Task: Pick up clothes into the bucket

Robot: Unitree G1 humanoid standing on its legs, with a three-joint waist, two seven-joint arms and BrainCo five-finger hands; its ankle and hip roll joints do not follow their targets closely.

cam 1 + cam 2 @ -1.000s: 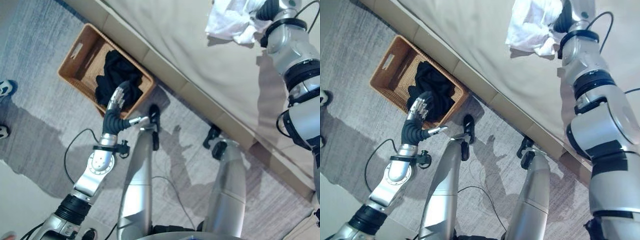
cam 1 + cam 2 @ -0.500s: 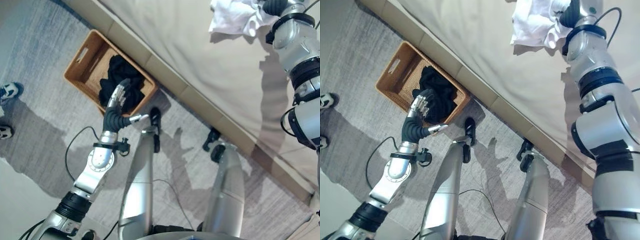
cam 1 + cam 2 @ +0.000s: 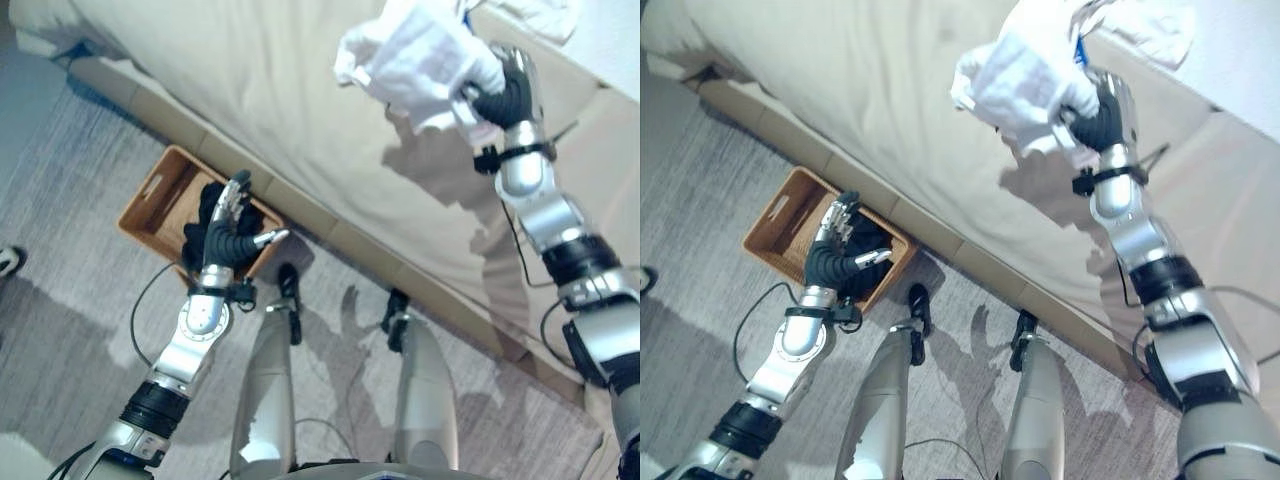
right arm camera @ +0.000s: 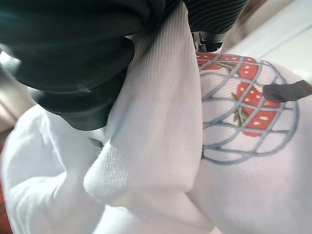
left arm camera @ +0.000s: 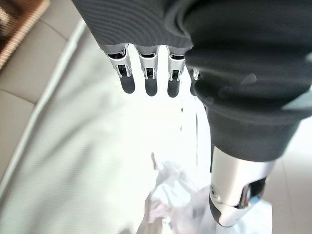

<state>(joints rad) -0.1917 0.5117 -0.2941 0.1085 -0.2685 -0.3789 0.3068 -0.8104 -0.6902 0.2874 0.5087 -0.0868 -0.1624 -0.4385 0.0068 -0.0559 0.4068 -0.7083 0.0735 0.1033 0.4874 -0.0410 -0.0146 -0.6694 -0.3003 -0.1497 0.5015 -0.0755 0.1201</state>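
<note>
white garment (image 3: 415, 62): bunched and crumpled, lifted clear above the beige bed (image 3: 250, 90), gripped in the curled fingers of the right hand (image 3: 505, 95). the right wrist view shows a fold of ribbed white fabric passing between the fingers, and a printed motif of red shapes inside a grey grid (image 4: 243, 109).

basket (image 3: 150, 205): brown woven, rectangular, open-topped, with a cut-out handle in one end wall. it stands on the grey carpet just beside the bed base.

dark garment (image 3: 872, 245): black, heaped inside the basket at the end nearer the robot's feet.
</note>
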